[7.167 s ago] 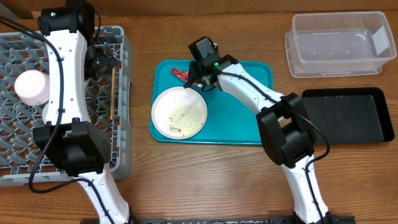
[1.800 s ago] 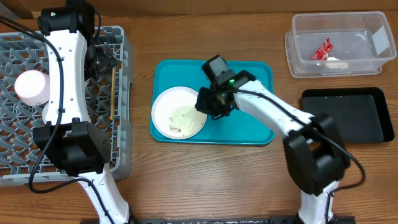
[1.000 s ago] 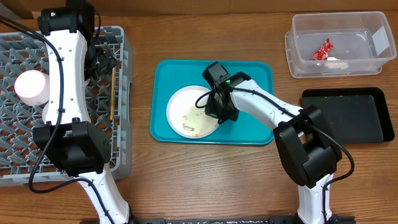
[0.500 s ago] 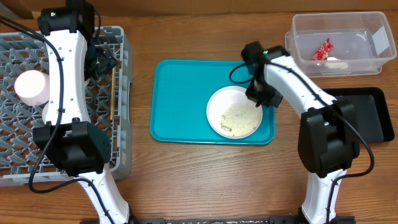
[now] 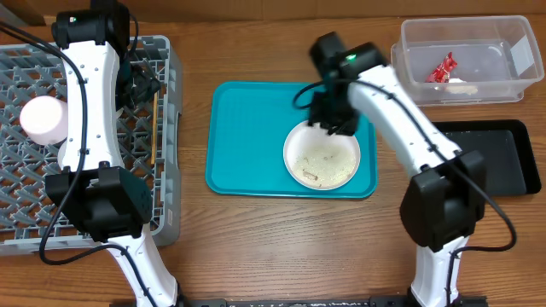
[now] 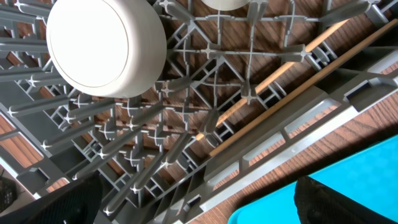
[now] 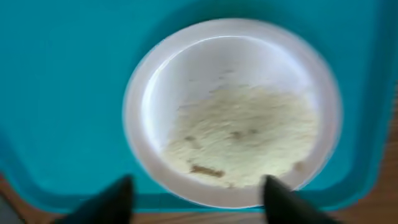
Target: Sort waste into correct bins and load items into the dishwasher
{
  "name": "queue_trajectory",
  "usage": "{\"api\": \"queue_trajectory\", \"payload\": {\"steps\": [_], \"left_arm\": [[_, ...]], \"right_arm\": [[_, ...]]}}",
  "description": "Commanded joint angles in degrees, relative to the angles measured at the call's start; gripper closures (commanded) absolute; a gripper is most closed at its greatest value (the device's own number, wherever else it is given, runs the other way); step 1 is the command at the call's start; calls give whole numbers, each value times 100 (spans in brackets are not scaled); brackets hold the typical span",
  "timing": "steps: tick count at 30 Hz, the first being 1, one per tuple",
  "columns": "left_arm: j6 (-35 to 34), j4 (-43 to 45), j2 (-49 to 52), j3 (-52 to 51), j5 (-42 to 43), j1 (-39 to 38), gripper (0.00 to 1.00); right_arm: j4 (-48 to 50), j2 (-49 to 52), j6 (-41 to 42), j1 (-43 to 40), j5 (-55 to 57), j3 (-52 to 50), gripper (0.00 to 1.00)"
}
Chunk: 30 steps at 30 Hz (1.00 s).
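Observation:
A white plate (image 5: 322, 159) with pale rice-like crumbs (image 5: 324, 158) sits at the right side of the teal tray (image 5: 247, 136). My right gripper (image 5: 333, 124) hovers over the plate's far rim, open and empty. In the right wrist view the plate (image 7: 233, 118) and crumbs (image 7: 249, 140) lie just ahead of the spread fingers (image 7: 196, 205). The red wrapper (image 5: 442, 68) lies in the clear tub (image 5: 409, 81). The black tray (image 5: 482, 158) is beside it. My left gripper (image 5: 143, 85) is open over the grey dish rack (image 5: 166, 170), near the chopsticks (image 5: 153, 128).
A pink bowl (image 5: 43, 119) stands in the rack. The left wrist view shows an upturned bowl (image 6: 106, 46), a chopstick (image 6: 280, 106) on the lattice, the rack wall (image 6: 292, 134) and the teal tray's corner (image 6: 354, 180). Bare wood lies in front of the tray.
The wrapper went from the teal tray into the clear tub. My right gripper dragged the plate from the tray's left to its right, let go and moved left over the far rim.

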Motion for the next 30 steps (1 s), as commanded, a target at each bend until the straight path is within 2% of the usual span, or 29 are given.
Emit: {"api": "queue_trajectory", "payload": {"steps": [1, 5, 9, 15, 20, 25, 30], "left_arm": [[-120, -13, -225, 129, 0, 9, 0], [-120, -13, -225, 129, 0, 9, 0], [-120, -13, -225, 129, 0, 9, 0], [-120, -13, -225, 129, 0, 9, 0], [-120, -13, -225, 129, -2, 9, 0], [-120, -13, -225, 129, 0, 9, 0], [-120, -13, -225, 129, -2, 9, 0]], "right_arm": [[195, -164, -184, 485, -295, 116, 5], [713, -164, 98, 1113, 376, -46, 5], [1311, -127, 577, 1633, 949, -404, 12], [1375, 184, 1375, 1998, 2124, -586, 17], [1429, 415, 1252, 1993, 2498, -586, 19], [1445, 671, 1217, 2006, 2614, -586, 25], [1491, 1008, 1213, 2033, 2896, -586, 26]]}}
